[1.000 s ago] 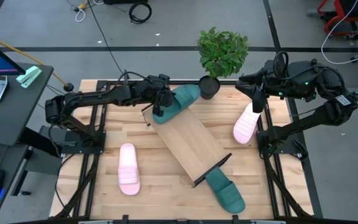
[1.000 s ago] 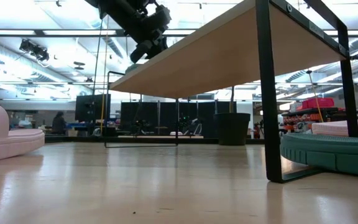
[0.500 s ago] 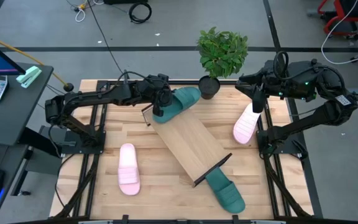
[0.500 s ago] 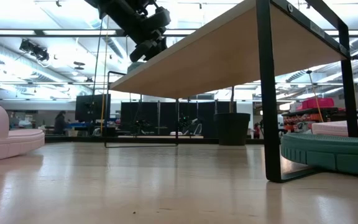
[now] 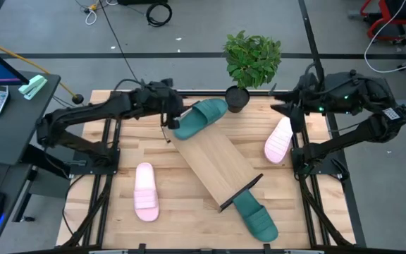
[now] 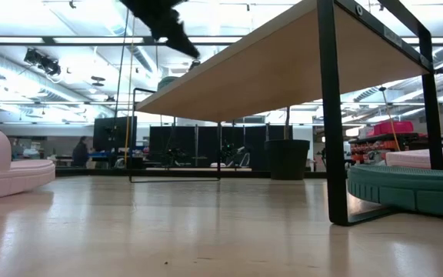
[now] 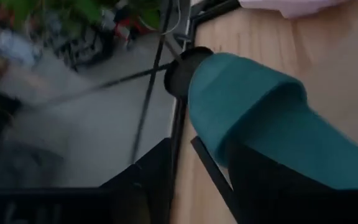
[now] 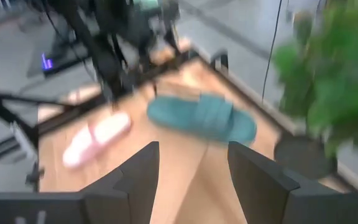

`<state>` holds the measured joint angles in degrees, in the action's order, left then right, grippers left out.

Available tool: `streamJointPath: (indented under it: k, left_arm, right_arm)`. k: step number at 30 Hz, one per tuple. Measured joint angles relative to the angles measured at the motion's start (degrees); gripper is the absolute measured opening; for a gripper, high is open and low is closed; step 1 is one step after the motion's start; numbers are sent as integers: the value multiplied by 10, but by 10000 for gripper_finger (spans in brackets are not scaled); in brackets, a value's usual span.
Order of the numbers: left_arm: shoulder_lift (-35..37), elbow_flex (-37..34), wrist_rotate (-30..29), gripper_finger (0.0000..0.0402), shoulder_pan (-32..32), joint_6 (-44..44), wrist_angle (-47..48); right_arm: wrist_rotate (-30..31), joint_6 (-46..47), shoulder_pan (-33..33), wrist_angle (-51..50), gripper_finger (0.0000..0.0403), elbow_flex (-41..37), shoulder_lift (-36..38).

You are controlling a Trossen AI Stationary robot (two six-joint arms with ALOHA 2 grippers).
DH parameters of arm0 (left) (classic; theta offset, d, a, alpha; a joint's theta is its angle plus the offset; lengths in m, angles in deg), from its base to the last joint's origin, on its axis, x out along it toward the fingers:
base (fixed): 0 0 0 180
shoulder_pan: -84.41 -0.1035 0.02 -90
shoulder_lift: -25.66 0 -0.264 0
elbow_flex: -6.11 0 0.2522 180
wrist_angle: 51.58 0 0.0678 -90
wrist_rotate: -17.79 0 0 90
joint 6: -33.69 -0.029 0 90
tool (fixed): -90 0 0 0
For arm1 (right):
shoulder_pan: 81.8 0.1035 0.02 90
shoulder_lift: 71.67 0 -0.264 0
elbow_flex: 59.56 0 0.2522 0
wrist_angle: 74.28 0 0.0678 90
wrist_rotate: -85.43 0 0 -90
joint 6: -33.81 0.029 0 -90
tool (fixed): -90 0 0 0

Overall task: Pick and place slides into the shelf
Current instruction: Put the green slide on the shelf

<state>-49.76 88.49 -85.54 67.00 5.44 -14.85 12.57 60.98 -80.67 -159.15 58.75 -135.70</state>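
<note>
The shelf stands slantwise on the slatted tabletop, a light board on black end bars. A teal slide lies across the shelf's far end, and it also fills much of the right half of the left wrist view. My left gripper hovers open just left of that slide and clear of it. A second teal slide lies on the tabletop by the shelf's near bar. One pink slide lies at the near left and another at the right. My right gripper hangs open high above that one.
A potted plant in a dark pot stands at the table's far edge, close to the teal slide. The arms' black frames flank the table's left and right sides. Bare tabletop lies between the left pink slide and the shelf.
My left gripper has come off the teal slide, drawing back toward the table's left edge and rising, with a roll of the wrist. The slide stays where it lay on the shelf's far end. My right arm has barely moved.
</note>
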Motion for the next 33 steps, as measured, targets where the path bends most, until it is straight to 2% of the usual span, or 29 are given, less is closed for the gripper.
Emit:
streamJointPath:
  k: [4,11,16,21,25,33]
  left_arm:
    - [33,0,15,143,9,104,45]
    - [58,0,14,143,70,217,65]
    - [58,0,-4,158,120,270,75]
    - [58,0,-35,162,157,301,114]
    - [58,0,-47,162,177,323,150]
    - [58,0,-47,162,197,334,164]
  right_arm:
    - [-47,50,8,-69,198,-2,0]
    - [-122,106,52,-100,198,-3,0]
    - [-154,153,93,-103,198,-34,1]
    - [-178,199,151,-100,198,-97,0]
    - [-188,232,204,-64,198,-164,0]
    - [-203,321,306,98,198,-313,1]
